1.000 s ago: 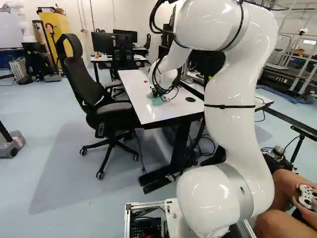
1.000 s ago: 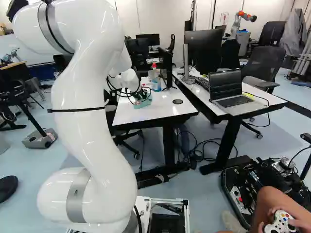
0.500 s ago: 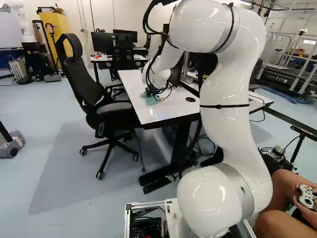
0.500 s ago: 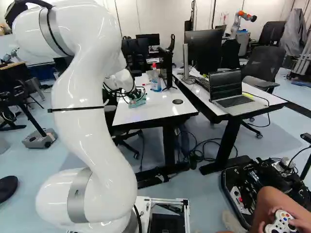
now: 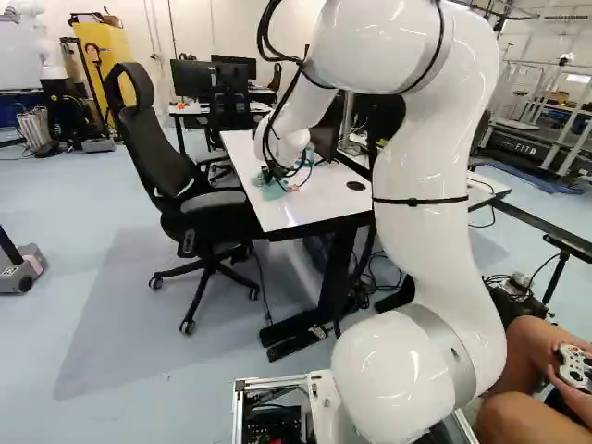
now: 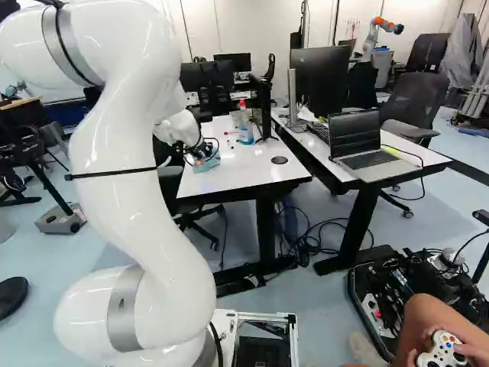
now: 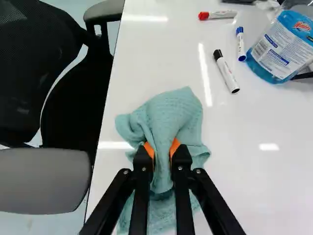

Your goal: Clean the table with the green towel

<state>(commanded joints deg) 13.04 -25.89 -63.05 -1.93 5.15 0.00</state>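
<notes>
The left base view looks from behind the arm (image 5: 425, 250), on its left, ahead and a little down; the right base view faces likewise from the arm's right. Both share the arm, large and near, the white-topped desk (image 5: 314, 208) farther off, and a game controller (image 5: 573, 365) at their right edges. The wrist view looks down along the gripper (image 5: 272, 174) from close above the desktop, sharing the bottle of blue liquid (image 6: 244, 128) with the right base view and the mesh-backed office chair (image 5: 143, 143) with the left.
</notes>
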